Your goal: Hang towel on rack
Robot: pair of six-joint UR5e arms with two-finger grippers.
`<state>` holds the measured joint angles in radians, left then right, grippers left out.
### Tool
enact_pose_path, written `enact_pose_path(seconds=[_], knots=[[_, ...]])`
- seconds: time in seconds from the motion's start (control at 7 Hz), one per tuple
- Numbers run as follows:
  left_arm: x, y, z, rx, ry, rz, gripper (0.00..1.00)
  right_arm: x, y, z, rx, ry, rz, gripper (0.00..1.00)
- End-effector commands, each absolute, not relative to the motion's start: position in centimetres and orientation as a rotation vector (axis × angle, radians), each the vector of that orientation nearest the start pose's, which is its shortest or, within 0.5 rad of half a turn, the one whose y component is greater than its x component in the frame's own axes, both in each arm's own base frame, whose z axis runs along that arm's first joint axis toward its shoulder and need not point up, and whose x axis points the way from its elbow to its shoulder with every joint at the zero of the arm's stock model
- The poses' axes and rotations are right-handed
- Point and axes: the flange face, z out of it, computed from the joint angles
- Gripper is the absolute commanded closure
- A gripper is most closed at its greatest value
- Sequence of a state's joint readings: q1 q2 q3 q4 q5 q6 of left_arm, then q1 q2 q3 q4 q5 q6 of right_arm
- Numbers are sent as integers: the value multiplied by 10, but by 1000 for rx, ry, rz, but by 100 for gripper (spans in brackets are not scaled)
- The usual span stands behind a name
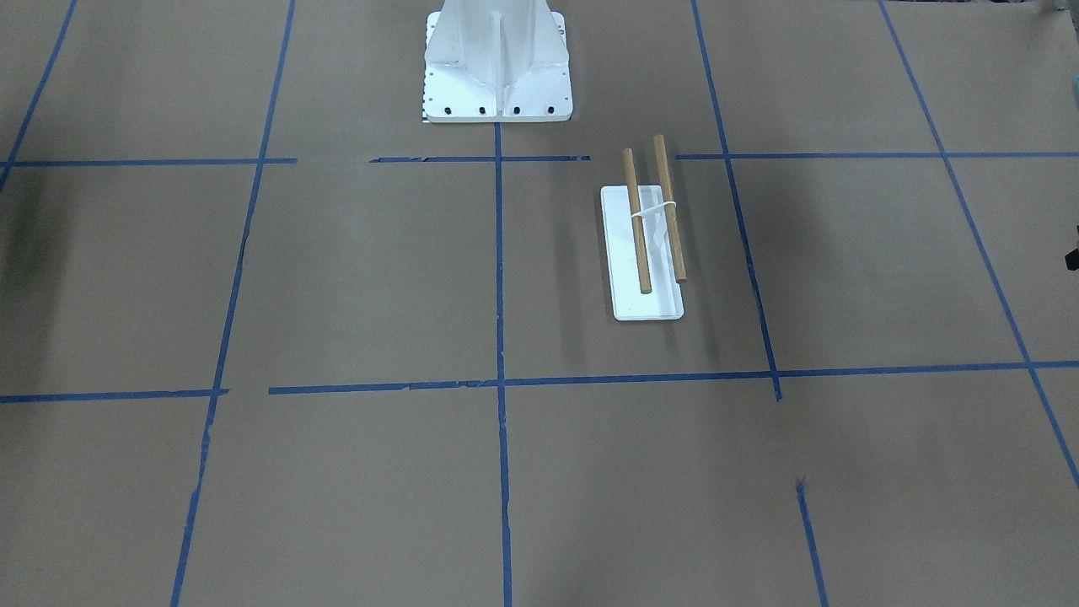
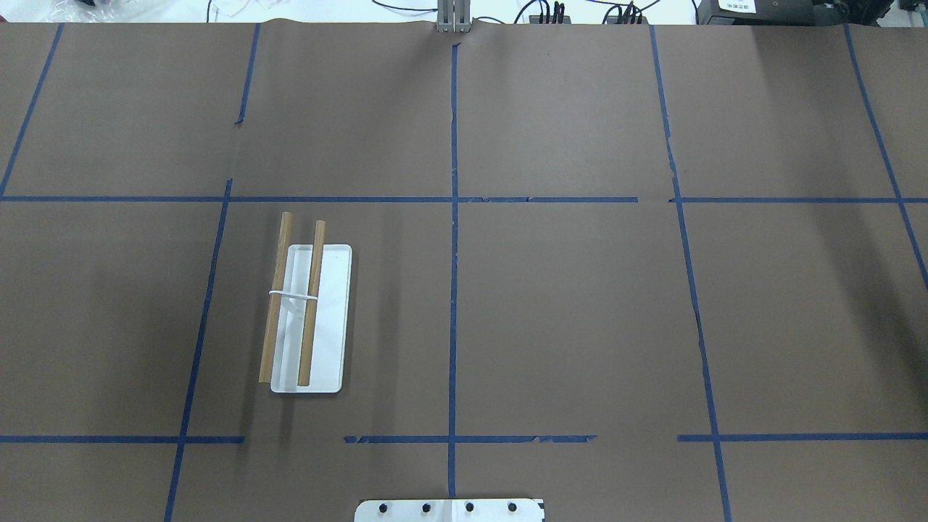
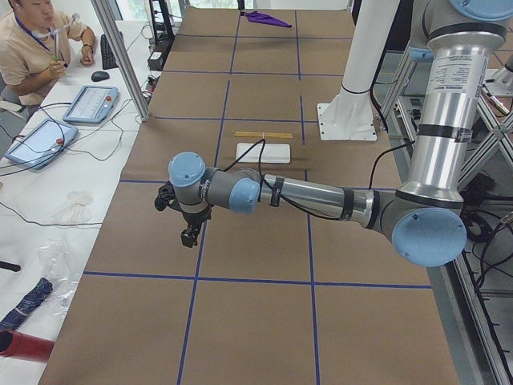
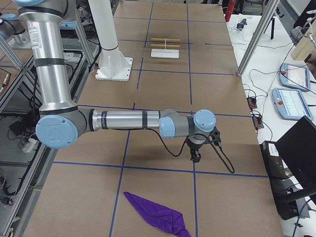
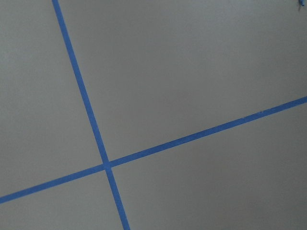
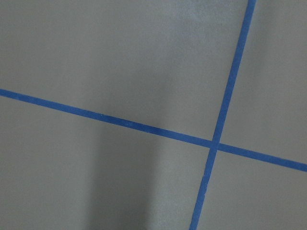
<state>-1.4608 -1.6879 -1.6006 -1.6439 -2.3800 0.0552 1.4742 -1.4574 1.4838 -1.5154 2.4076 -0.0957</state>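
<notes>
The rack (image 1: 649, 302) stands on the table's left half in the overhead view (image 2: 330, 319): a flat white base, a white support and two bare wooden rods (image 2: 312, 304). It also shows far off in the side views (image 3: 264, 151) (image 4: 164, 53). The purple towel (image 4: 155, 213) lies crumpled on the table at the robot's right end, small and far in the exterior left view (image 3: 268, 18). My left gripper (image 3: 190, 237) hangs above the paper, well short of the rack. My right gripper (image 4: 196, 157) hangs above the paper, a short way from the towel. I cannot tell whether either is open.
The white bolted robot pedestal (image 1: 497, 63) stands at the table's robot side. Brown paper with a blue tape grid (image 2: 454, 290) covers the table. An operator (image 3: 32, 48) sits beside tablets (image 3: 88, 104). More tablets (image 4: 296, 98) and a metal post (image 4: 254, 39) stand alongside.
</notes>
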Motion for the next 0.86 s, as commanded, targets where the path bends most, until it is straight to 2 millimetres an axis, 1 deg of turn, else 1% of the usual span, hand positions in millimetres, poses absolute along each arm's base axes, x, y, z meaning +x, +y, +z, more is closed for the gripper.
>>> enact_pose_path(seconds=[0.0, 0.14, 0.29, 0.43, 0.57, 0.71], knots=[[-14, -552, 556, 158, 814, 212, 0, 7, -543, 637, 69, -839, -211, 0], [-13, -555, 552, 167, 815, 214, 0, 5, -555, 622, 95, -839, -225, 0], [-12, -554, 552, 169, 813, 214, 0, 4, -550, 638, 63, -842, -211, 0], [-12, -555, 550, 174, 810, 216, 0, 4, -552, 638, 98, -839, -229, 0], [-12, -556, 553, 169, 810, 214, 0, 6, -542, 657, 118, -825, -236, 0], [-11, -557, 549, 174, 809, 216, 0, 9, -526, 679, 147, -812, -248, 0]])
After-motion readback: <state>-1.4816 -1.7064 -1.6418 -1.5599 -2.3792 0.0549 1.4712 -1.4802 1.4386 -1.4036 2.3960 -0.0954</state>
